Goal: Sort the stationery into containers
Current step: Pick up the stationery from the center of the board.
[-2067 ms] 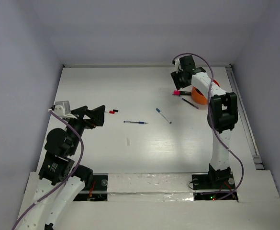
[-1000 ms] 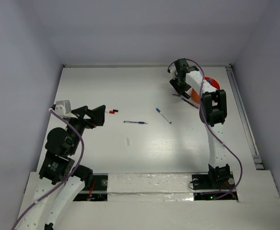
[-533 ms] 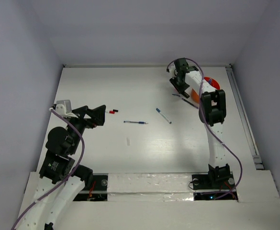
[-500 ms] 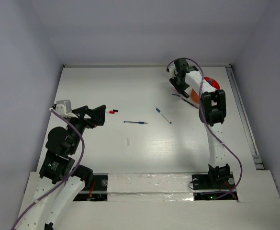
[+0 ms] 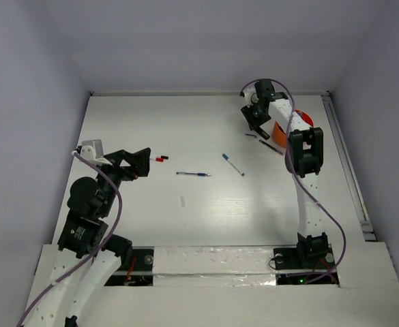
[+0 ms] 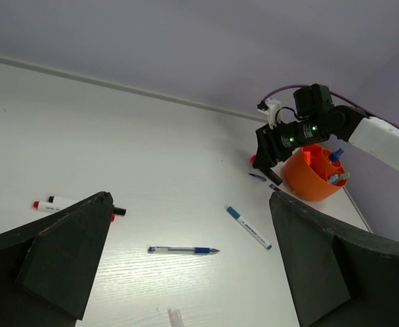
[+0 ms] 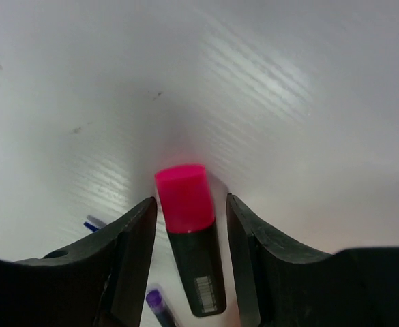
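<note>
Pink marker (image 7: 183, 197) lies on the table, mid-frame in the right wrist view, between the right gripper's (image 7: 189, 203) parted fingers, gaps either side; the orange cup (image 6: 314, 182) stands near it, at right in the left wrist view; the left gripper (image 6: 189, 199) gapes wide, holding nothing

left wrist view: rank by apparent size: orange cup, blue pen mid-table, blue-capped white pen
1. orange cup: largest in area, though it is farthest from the camera.
2. blue pen and blue-capped white pen: these look alike. The blue one is slightly longer and the white one thicker, so they are not ranked.
</note>
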